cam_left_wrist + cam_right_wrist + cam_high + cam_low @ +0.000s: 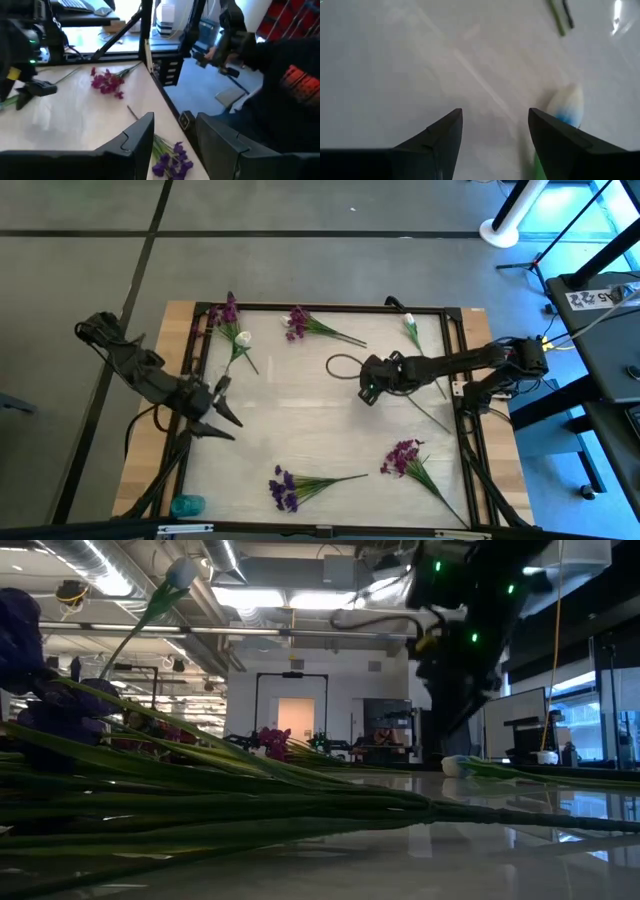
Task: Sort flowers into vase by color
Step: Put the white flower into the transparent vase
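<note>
Right end effector [369, 392] hangs over mid-worktop [300, 430], fingers spread, nothing between them; a white bud [566, 107] lies on the surface just beside one finger. Left end effector [226, 417] sits near the left edge, fingers spread and empty.

Flowers: purple sprigs [288, 487] and [405, 457] near the front edge; purple sprigs [226, 313], [298, 323] and two white ones [410, 321] along the far edge; a white bud [243, 338] near the far-left corner.

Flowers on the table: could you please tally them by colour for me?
Purple flowers: 4
White flowers: 4 (the fourth bud is hidden in the high view)
Total: 8
</note>
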Motion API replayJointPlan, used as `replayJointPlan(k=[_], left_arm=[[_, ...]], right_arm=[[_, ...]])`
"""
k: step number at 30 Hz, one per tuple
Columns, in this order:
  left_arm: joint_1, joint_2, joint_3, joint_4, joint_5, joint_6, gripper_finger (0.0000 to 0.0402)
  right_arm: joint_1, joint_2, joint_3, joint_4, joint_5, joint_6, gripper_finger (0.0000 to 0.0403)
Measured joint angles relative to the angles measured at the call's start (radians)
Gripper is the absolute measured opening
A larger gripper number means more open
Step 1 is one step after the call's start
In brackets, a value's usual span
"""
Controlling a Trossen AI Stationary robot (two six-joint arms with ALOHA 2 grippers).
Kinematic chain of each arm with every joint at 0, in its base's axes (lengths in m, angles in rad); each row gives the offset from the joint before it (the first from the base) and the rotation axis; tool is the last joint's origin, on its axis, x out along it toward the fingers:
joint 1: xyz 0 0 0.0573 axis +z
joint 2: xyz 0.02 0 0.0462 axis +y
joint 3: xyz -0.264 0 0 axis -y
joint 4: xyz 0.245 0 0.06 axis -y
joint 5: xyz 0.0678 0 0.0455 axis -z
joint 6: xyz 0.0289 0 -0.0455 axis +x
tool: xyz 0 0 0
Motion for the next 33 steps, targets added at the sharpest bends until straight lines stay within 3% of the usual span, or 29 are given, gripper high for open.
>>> replayJointPlan(k=[6,10,14,17,20,28,33], left_arm=[[-0.034,0.004,-0.078,-0.005,-0.049,-0.017,0.0144],[-0.047,0.004,-0.086,-0.002,-0.065,-0.06,0.0144],[-0.058,0.004,-0.086,0.0,-0.066,-0.064,0.0144],[-0.058,0.012,-0.106,0.041,-0.083,-0.065,0.0144],[-0.058,0.024,-0.142,0.109,-0.091,-0.065,0.0144],[-0.058,0.042,-0.162,0.127,-0.089,-0.164,0.0144],[-0.058,0.058,-0.162,0.161,-0.09,-0.171,0.0144]], right_arm=[[-0.075,0.0,-0.133,0.108,-0.036,-0.005,0.0225],[-0.092,0.0,-0.137,0.032,0.022,0.024,0.0225],[-0.089,0.0,-0.073,-0.094,0.011,0.044,0.0225],[-0.09,0.0,-0.03,-0.231,0.032,0.075,0.0225],[-0.12,0.0,-0.053,-0.259,0.066,0.09,0.0219],[-0.217,-0.009,-0.214,0.045,-0.123,0.042,0.0136],[-0.209,-0.006,-0.221,0.099,-0.135,0.036,0.0062]])
